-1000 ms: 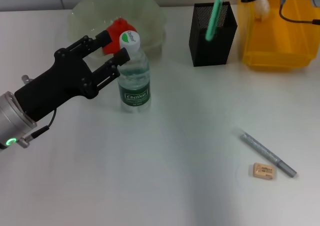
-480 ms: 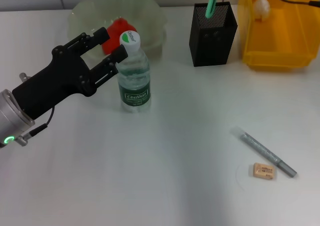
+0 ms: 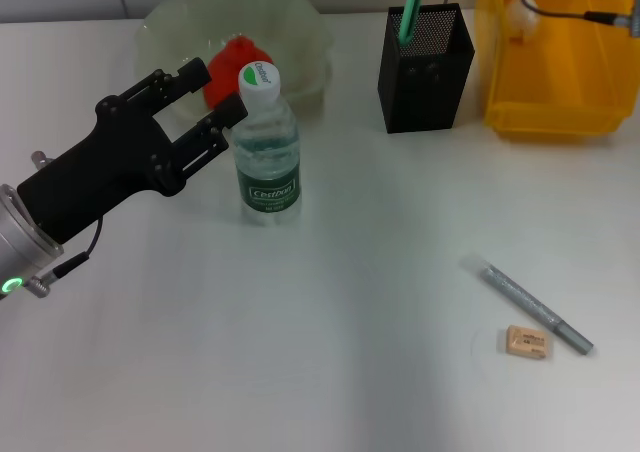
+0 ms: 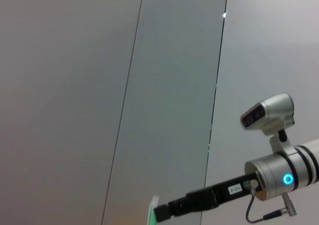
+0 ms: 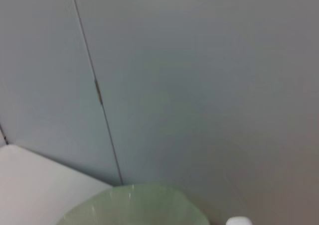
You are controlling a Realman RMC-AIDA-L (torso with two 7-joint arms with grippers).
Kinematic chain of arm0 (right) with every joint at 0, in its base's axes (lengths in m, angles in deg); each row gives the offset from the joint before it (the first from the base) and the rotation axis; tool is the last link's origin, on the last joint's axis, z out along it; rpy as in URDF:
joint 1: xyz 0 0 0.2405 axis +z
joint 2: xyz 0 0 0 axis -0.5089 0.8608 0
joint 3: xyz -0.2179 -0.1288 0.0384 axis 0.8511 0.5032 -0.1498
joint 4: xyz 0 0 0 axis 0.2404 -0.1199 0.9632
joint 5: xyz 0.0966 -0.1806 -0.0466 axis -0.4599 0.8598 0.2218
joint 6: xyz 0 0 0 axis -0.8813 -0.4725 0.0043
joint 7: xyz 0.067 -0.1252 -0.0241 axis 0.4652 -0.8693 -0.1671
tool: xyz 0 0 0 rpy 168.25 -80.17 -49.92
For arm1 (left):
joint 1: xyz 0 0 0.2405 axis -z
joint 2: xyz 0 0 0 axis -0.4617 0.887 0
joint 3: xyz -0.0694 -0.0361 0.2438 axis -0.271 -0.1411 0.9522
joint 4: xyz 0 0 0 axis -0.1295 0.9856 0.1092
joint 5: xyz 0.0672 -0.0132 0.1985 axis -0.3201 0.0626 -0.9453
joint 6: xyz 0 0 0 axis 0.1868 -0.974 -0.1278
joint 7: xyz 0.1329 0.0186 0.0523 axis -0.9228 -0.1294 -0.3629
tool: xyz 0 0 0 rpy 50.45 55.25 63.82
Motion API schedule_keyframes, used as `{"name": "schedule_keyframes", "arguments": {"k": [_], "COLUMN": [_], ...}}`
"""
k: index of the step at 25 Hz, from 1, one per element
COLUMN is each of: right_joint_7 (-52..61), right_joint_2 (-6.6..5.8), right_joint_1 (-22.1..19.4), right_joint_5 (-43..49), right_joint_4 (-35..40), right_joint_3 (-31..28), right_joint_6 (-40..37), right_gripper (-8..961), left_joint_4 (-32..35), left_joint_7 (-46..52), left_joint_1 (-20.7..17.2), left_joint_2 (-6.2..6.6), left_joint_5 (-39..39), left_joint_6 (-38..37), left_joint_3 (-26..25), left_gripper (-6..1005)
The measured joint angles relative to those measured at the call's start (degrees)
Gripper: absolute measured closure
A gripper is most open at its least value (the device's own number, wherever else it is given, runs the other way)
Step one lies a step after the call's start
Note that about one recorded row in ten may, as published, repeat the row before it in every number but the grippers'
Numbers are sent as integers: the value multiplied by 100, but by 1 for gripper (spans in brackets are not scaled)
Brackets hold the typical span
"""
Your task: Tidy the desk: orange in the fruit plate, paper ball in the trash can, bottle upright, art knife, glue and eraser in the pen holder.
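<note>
We see the bottle point(image 3: 267, 142), its green label reading "Cestbon", upright on the desk point(image 3: 330, 302); our left gripper point(image 3: 210, 100) is spread wide, released beside its cap.

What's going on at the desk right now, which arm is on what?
The left end effector sits open beside the upright clear plastic water bottle, not gripping it. The orange fruit lies in the translucent green fruit plate. The right end effector holds a green stick at the mouth of the black mesh pen holder. The grey art knife and beige eraser lie on the white table.
</note>
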Motion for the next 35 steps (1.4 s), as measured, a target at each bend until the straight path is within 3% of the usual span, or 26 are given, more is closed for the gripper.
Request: {"name": "schedule_keyframes", "arguments": {"k": [4,9,13,15,16,18,19,20,23,29,35], "right_joint_7": [-64,-56,320,839,839,1281,1281,1592,1951,2516,2900], "right_joint_2": [-6,-9,-15,-20,-20,-20,-20,-20,-13,1,29], "right_joint_1": [87,-61,-337,-465,-465,-373,-373,-240,-114,-11,-106], "right_joint_5": [15,32,318,951,951,1626,1626,1994,2346,2757,2742], "right_joint_4": [-167,206,1079,1824,1824,2220,2220,2296,2244,1930,1820], "right_joint_3": [15,10,-24,-30,-30,-30,-30,-23,49,563,701], "right_joint_6": [16,-243,-1373,-2480,-2480,-3676,-3676,-4380,-4901,-5232,-5288], "right_gripper": [629,590,472,437,432,423,418,413,399,370,341], "left_joint_4": [0,0,5,7,7,8,8,9,9,9,9], "left_joint_7": [3,3,3,3,3,3,3,3,3,-28,-47], "left_joint_1": [7,10,-2,-8,-8,-7,-7,2,29,79,77], "left_joint_2": [6,8,9,9,9,8,8,8,4,-13,-21], "left_joint_5": [0,0,0,0,0,0,0,0,0,-10,-10], "left_joint_6": [0,-1,-1,0,0,3,3,11,34,62,62], "left_joint_3": [-5,-21,-45,-77,-77,-78,-78,-79,-79,-77,-77], "left_gripper": [408,408,408,408,408,408,408,408,408,408,408]}}
